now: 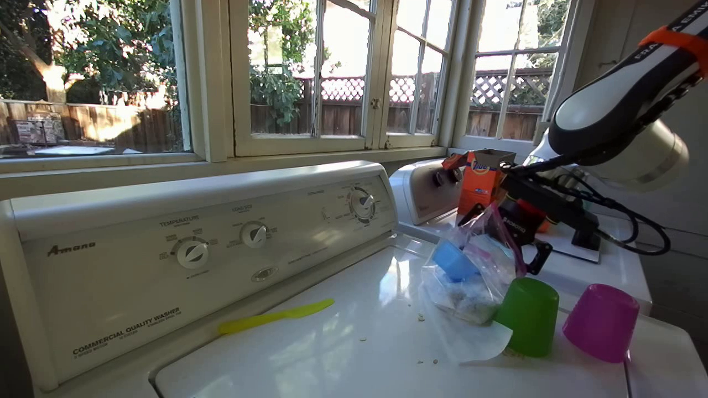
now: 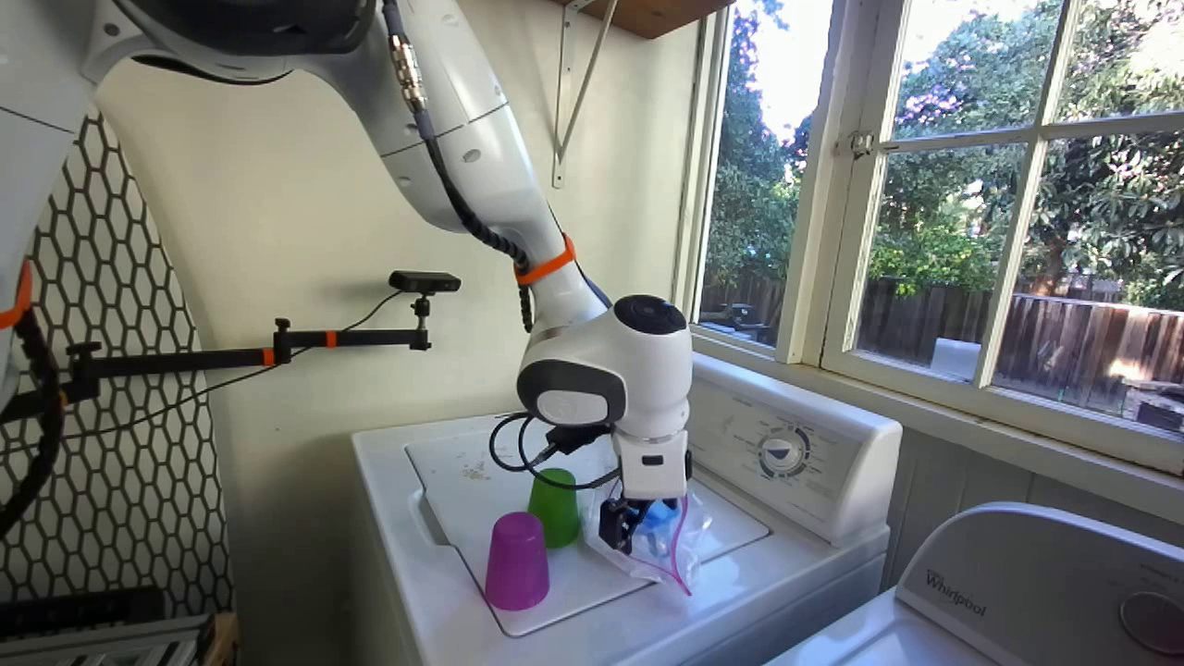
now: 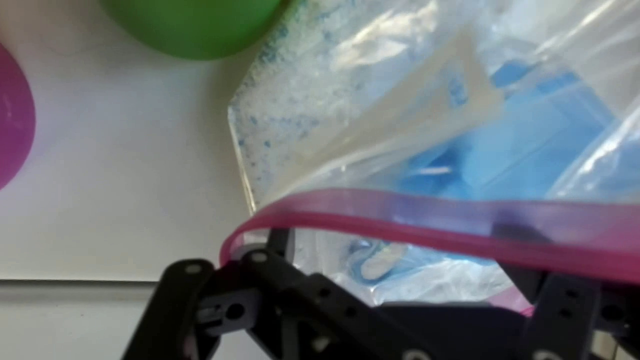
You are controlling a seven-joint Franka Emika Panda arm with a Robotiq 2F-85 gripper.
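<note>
Bag (image 1: 469, 303) on washer (image 1: 310, 365), btwn knife (image 1: 276, 317) (L) & 2 cups (image 1: 528, 318) (R) in an ext. view; box (image 1: 479, 185) behind.

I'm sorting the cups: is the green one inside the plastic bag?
No, the green cup stands upside down beside the plastic bag.

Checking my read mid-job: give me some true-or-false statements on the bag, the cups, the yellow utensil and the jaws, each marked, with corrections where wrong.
1. The green cup stands nearer the clear bag than the magenta cup does. True.
2. The jaws are shut on the green cup. False: they stand apart, at the edge of the bag.
3. The blue item is inside the bag. True.
4. The yellow utensil stands in the magenta cup. False: the yellow utensil lies on the washer, near the control panel.
5. Both cups are upside down. True.
6. The strip along the bag's edge is green. False: the strip is pink.
</note>
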